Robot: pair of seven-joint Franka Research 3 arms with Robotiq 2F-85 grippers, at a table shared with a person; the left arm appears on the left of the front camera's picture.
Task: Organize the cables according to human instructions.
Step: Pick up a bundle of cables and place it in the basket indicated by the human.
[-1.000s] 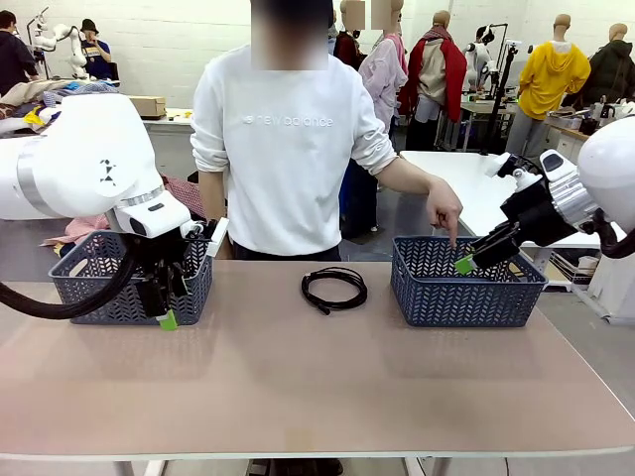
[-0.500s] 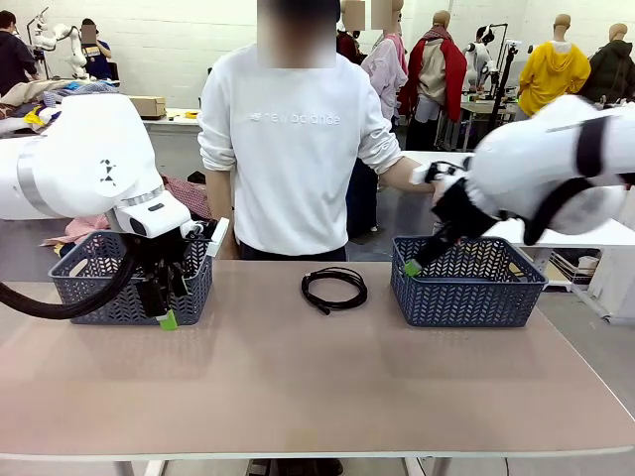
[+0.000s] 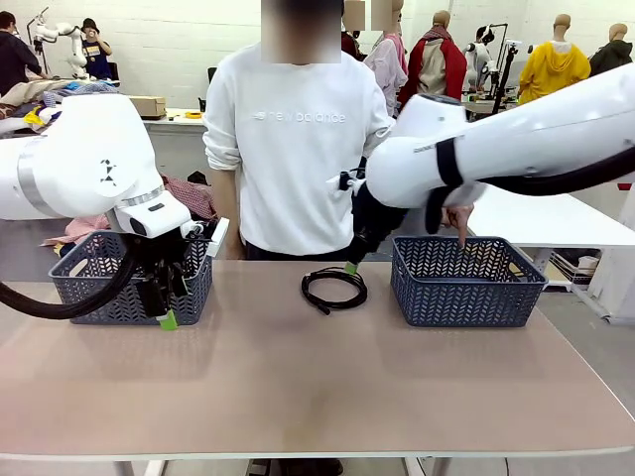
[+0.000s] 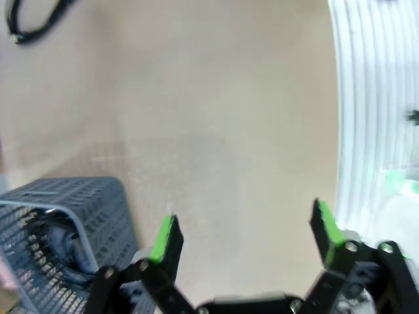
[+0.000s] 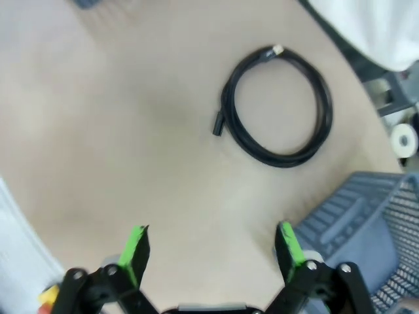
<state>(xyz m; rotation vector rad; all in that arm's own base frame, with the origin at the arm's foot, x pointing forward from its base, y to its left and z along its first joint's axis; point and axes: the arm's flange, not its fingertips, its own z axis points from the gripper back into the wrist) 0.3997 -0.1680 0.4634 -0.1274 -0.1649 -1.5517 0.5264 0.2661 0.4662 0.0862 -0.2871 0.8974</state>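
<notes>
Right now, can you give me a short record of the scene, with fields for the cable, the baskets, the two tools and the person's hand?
cable: one black coil lying flat on the table, between the baskets
left basket: holds dark coiled cable, seen in the left wrist view
right basket: contents cannot be told
left tool: open, holding nothing, in front of the left basket
right tool: open, holding nothing, above the table close to the coil
person's hand: finger pointing down into the right basket

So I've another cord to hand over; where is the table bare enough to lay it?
The wide near half of the table is bare. The strip between the two baskets is crowded: the coiled cord lies there with the right pincer just above it. The left pincer hangs before the left basket.
</notes>
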